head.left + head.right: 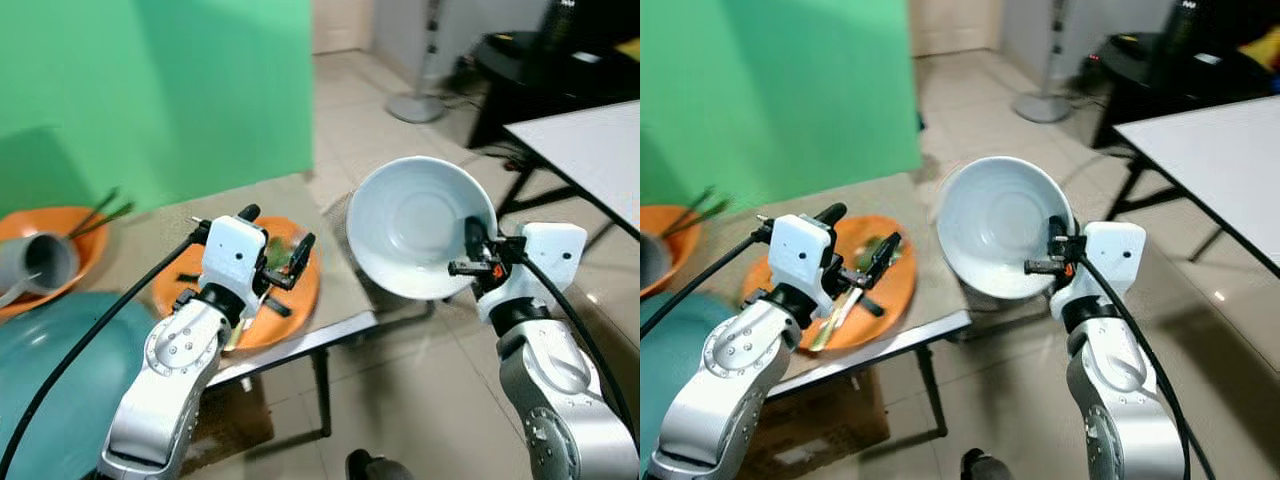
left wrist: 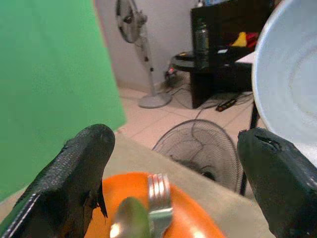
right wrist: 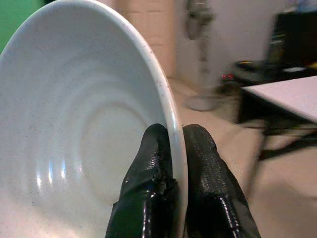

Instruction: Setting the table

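The right gripper [image 1: 478, 252] pinches the rim of the pale blue round ceramic bowl [image 1: 415, 225], tilted in the air beyond the counter [image 1: 335, 285] edge at 3 o'clock. It is probably stiff, slippery and fragile. The left gripper [image 1: 275, 245] hovers released.

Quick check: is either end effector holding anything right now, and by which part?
The right end effector is pinching the white bowl by its rim, one finger inside and one outside. The left end effector is open above the orange plate, holding nothing.

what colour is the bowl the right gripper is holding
Pale blue-white with faint speckles; the bowl shows best in the right wrist view.
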You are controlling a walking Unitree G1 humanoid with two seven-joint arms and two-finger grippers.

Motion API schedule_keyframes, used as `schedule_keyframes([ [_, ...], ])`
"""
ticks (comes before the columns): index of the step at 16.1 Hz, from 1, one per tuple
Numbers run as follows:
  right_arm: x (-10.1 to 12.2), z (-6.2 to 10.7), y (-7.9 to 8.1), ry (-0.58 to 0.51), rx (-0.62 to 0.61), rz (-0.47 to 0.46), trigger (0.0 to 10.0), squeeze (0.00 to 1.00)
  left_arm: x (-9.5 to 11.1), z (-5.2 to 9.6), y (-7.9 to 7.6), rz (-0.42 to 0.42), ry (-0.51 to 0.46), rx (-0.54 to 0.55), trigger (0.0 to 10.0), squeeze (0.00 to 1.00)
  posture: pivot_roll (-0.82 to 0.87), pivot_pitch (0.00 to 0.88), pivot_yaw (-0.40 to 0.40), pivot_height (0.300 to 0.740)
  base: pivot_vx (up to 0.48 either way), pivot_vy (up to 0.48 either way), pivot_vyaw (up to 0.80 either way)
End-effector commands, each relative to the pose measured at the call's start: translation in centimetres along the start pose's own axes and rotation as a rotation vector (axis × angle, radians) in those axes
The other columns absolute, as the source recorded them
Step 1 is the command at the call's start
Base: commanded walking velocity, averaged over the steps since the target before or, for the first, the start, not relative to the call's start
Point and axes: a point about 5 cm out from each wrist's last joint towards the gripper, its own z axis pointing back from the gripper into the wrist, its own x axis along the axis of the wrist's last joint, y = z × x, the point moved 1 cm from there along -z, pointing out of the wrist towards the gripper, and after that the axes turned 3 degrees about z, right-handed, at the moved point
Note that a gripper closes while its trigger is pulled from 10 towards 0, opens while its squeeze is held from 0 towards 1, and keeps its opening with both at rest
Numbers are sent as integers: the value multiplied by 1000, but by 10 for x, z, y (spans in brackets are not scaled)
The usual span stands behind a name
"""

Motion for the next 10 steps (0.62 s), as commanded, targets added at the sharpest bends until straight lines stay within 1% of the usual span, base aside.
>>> schedule_keyframes([
  [1,6,-3,-1,-24,-24,32,10000,0,2,1,5,-12,-7,28,10000,0,97,0,31,740,0,0,-694],
  [3,7,-4,0,-27,-9,5,10000,0,2,1,5,-10,-7,31,10000,0,97,0,29,740,0,0,-700],
  [4,10,-4,2,-32,0,-38,10000,0,1,1,5,-8,-8,34,10000,0,98,0,26,740,0,0,-731],
  [6,11,-4,2,-36,-6,-35,10000,0,1,2,5,-7,-8,36,10000,0,96,0,26,740,0,0,-728],
  [8,9,-4,2,-16,-3,-18,10000,0,1,2,4,-5,-7,36,10000,0,96,0,26,740,0,0,-725],
  [10,6,-4,2,4,-19,-23,10000,0,1,2,4,-3,-8,39,10000,0,95,0,27,740,0,0,-700],
])
